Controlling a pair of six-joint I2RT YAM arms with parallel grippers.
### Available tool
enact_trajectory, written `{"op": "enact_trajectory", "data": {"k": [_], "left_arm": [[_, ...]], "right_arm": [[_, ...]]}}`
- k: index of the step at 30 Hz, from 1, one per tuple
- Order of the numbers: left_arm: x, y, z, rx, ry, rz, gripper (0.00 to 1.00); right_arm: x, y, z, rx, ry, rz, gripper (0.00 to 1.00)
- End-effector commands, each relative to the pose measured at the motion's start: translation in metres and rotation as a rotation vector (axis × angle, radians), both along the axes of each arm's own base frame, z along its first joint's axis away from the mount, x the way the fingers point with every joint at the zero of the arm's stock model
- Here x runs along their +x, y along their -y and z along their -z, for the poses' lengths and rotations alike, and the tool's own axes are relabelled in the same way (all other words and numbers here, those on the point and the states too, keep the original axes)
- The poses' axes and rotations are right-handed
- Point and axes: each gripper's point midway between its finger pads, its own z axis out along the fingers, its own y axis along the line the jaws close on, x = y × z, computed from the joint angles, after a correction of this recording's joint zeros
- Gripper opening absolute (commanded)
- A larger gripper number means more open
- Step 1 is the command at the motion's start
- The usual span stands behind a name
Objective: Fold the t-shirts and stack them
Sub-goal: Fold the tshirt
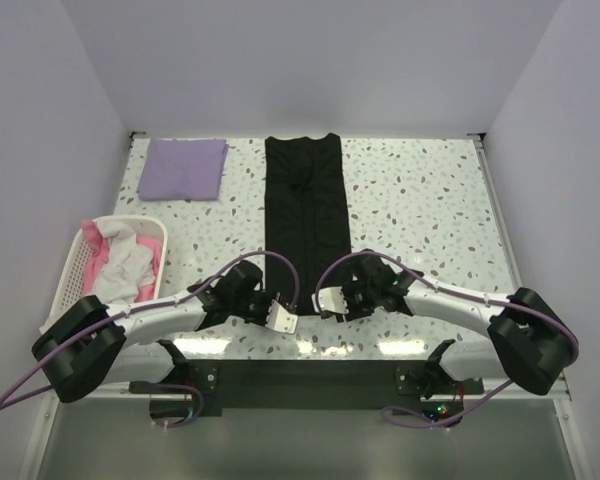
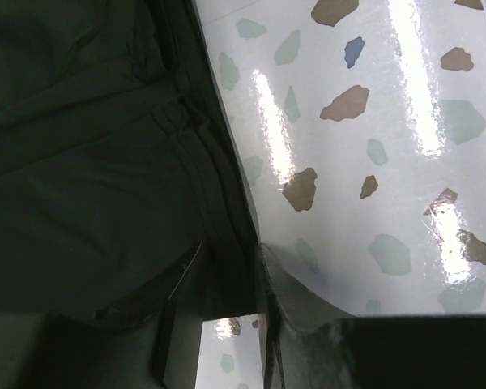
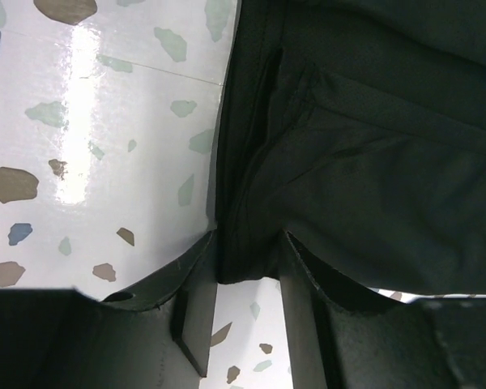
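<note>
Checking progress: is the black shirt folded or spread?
Partly folded: black shirt lies as one long narrow strip, no sleeves sticking out.

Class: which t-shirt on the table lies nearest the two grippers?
The black t-shirt, a long central strip whose near end reaches the left gripper and right gripper. The lavender t-shirt lies folded at far left.

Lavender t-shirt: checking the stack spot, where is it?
Top view: the lavender t-shirt lies folded at the table's far left, left of the black t-shirt, beyond the white basket.
</note>
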Motion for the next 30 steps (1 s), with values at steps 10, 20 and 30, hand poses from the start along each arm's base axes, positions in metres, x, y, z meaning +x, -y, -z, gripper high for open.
{"op": "enact_trajectory", "data": {"k": [10,20,30], "left_arm": [[-0.006,-0.007,0.016,0.105,-0.060,0.033,0.03],[-0.031,0.012,-0.037,0.007,-0.139,0.058,0.00],[0.046,0.006,-0.089,-0.058,-0.009,-0.054,0.00]], "right_arm": [[-0.012,0.014,0.021,-0.106,-0.068,-0.026,0.09],[-0.048,0.006,-0.022,-0.035,-0.129,-0.028,0.00],[0.028,0.004,-0.069,0.017,-0.042,0.079,0.00]]}}
